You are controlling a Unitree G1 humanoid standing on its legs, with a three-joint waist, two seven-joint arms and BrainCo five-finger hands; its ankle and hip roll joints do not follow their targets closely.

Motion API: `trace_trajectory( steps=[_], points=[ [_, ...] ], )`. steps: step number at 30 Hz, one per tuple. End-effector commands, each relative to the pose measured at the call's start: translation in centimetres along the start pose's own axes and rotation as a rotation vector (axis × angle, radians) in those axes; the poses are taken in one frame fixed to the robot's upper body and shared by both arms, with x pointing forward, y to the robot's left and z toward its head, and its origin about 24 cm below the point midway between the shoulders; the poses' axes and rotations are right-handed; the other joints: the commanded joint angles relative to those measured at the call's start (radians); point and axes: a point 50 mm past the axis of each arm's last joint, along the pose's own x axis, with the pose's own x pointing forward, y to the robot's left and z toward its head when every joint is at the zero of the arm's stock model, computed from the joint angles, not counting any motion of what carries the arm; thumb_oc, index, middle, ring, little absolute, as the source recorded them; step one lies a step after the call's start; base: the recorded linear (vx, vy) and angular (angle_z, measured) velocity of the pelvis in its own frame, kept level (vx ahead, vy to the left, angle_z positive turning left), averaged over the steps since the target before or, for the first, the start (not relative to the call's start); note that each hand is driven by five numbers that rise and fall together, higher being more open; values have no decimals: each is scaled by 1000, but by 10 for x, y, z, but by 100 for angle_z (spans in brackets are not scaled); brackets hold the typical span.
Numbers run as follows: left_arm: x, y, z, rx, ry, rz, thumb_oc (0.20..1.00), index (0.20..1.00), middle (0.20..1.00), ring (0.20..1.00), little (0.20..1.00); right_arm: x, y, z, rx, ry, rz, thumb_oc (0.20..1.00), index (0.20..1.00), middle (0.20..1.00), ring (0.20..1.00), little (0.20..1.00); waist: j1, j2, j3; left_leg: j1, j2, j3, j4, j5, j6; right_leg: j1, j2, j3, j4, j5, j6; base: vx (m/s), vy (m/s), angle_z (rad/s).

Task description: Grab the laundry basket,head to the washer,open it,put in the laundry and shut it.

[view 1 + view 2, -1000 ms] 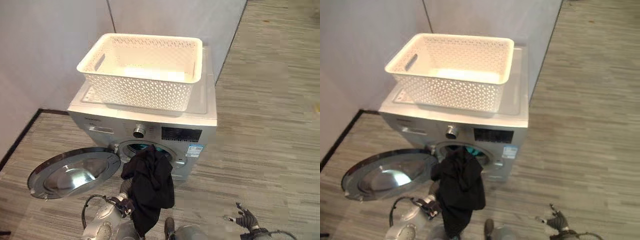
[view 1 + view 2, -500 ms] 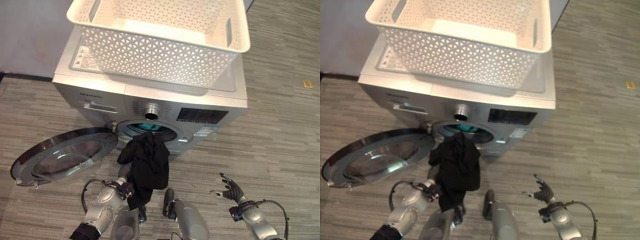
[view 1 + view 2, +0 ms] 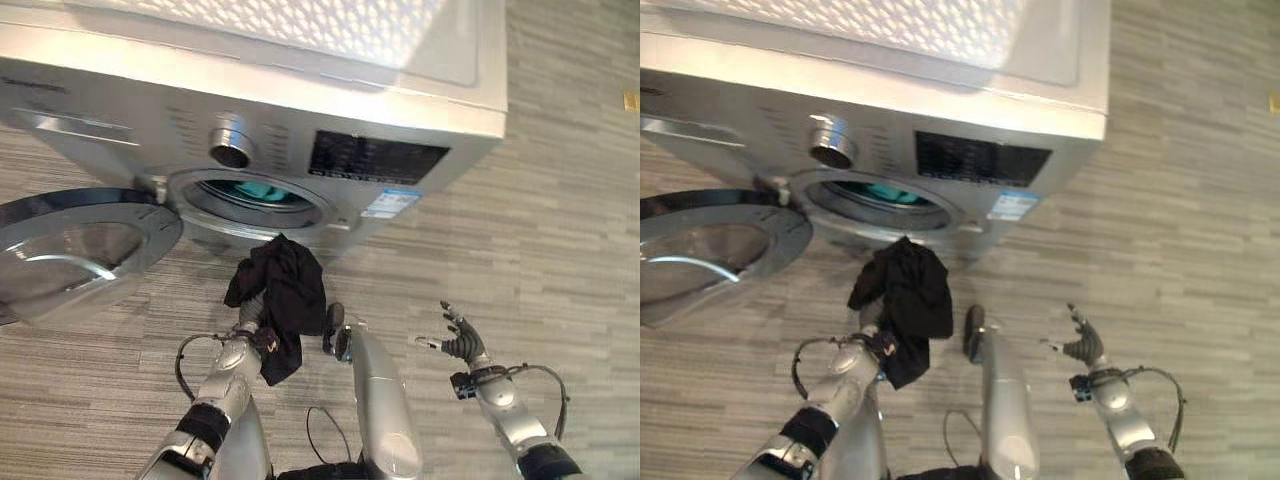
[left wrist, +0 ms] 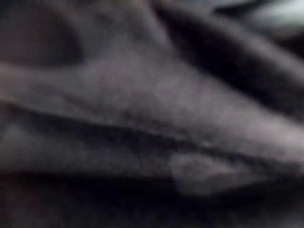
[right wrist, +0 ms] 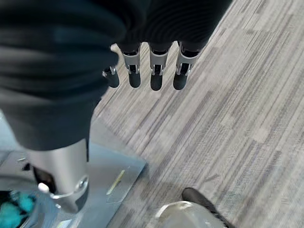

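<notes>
The silver washer (image 3: 400, 110) stands before me with its round door (image 3: 70, 245) swung open to the left. A teal cloth (image 3: 258, 189) lies inside the drum. The white laundry basket (image 3: 330, 25) sits on top of the washer. A black garment (image 3: 285, 285) is bunched over my left hand (image 3: 262, 340), which holds it up just below and in front of the drum opening. Dark cloth (image 4: 152, 114) covers the left wrist view. My right hand (image 3: 458, 343) hangs over the floor to the right, open, with its fingers (image 5: 156, 71) straight and nothing in it.
Grey striped floor (image 3: 560, 230) stretches to the right of the washer. The open door takes up the space low on the left. The washer's lower front corner (image 5: 109, 175) lies clear of my right hand.
The camera has tipped down and come closer to the washer's front. My left hand still carries the black garment before the opening. My right hand stays open at the right.
</notes>
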Motion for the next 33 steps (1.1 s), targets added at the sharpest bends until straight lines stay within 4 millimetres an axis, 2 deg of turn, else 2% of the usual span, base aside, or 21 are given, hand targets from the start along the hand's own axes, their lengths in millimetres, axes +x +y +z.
trace_trajectory(
  steps=[1,4,7,10,11,12,15,16,17,20,22,24,26,30,31,33],
  points=[
    [5,-11,25,-93,-142,50,200,200,200,200,200,-6,1,7,22,-56,-7,1000,1000,1000,1000,1000,-17,-5,-63,-44,-2,14,133,-114,3,5,-14,13,-39,7,92,23,75,-7],
    [21,-8,52,-189,-212,158,200,200,200,200,200,-3,4,18,32,-102,7,1000,1000,1000,1000,1000,-44,-29,-69,-102,7,19,150,-125,9,-49,2,21,-45,16,97,39,101,-15],
    [38,2,94,-266,-295,258,200,200,200,200,200,-2,6,24,40,-125,40,1000,1000,1000,1000,1000,-74,-55,-82,-146,20,29,170,-141,13,-91,19,40,-54,29,106,58,112,-18],
    [47,10,151,-324,-417,318,200,200,200,200,200,-2,6,29,32,-154,68,1000,1000,1000,1000,1000,-102,-72,-101,-181,29,32,182,-152,15,-123,30,53,-63,42,118,68,72,-19],
    [47,11,153,-326,-421,318,200,200,200,200,200,-1,6,31,32,-159,69,1000,1000,1000,1000,1000,-105,-72,-101,-186,29,32,184,-152,15,-128,31,53,-62,43,118,73,67,-23],
    [49,16,192,-266,-486,344,200,200,200,200,200,-2,5,29,24,-157,90,1000,1000,1000,1000,1000,-123,-78,-116,-202,33,39,185,-155,13,-137,35,57,-79,57,126,54,46,-21],
    [44,21,239,-266,-581,370,200,200,200,200,200,-3,5,25,25,-144,98,1000,1000,1000,1000,1000,-143,-78,-134,-225,35,43,180,-155,10,-154,38,61,-118,81,137,58,40,-17],
    [41,16,257,-276,-624,362,200,200,200,200,200,-3,6,24,35,-138,102,1000,1000,1000,1000,1000,-149,-79,-140,-238,40,46,180,-153,9,-160,42,62,-140,94,140,36,51,-11],
    [34,-1,291,-255,-707,324,200,200,200,200,200,0,8,22,72,-118,90,1000,1000,1000,1000,1000,-160,-76,-149,-263,48,47,188,-152,9,-173,48,66,-174,121,151,23,47,-21],
    [17,-34,337,-279,-839,225,200,200,200,200,200,9,16,36,99,-160,101,1000,1000,1000,1000,1000,-160,-80,-159,-302,77,59,201,-156,14,-182,61,58,-245,169,170,3,32,-22],
    [10,-54,349,-288,-879,145,200,200,200,200,200,11,22,46,120,-194,125,1000,1000,1000,1000,1000,-158,-78,-155,-324,92,58,215,-156,15,-188,68,55,-263,183,175,-1,4,-18],
    [9,-61,353,-308,-884,121,200,200,200,200,200,12,29,63,132,-264,166,1000,1000,1000,1000,1000,-155,-74,-144,-348,105,54,234,-164,18,-209,70,56,-261,190,176,-7,36,-25],
    [13,-60,347,-333,-858,127,200,200,200,200,200,11,35,77,132,-319,196,1000,1000,1000,1000,1000,-152,-75,-128,-365,113,49,253,-170,21,-230,71,56,-251,192,173,-12,61,-20],
    [21,-54,334,-352,-805,156,216,216,216,216,216,5,42,89,125,-379,225,1000,1000,1000,1000,1000,-154,-72,-104,-388,116,39,276,-180,25,-275,76,64,-217,182,166,0,39,-12],
    [24,-50,329,-349,-786,172,1000,1000,1000,1000,1000,4,43,91,130,-392,229,1000,1000,1000,1000,1000,-155,-72,-101,-396,113,36,281,-180,25,-285,75,68,-211,181,166,2,10,-3],
    [32,-47,318,-321,-730,198,1000,1000,1000,1000,1000,4,45,95,122,-408,237,1000,1000,1000,1000,1000,-158,-67,-95,-406,104,34,280,-181,27,-298,71,70,-203,182,161,0,0,0]
  ],
)
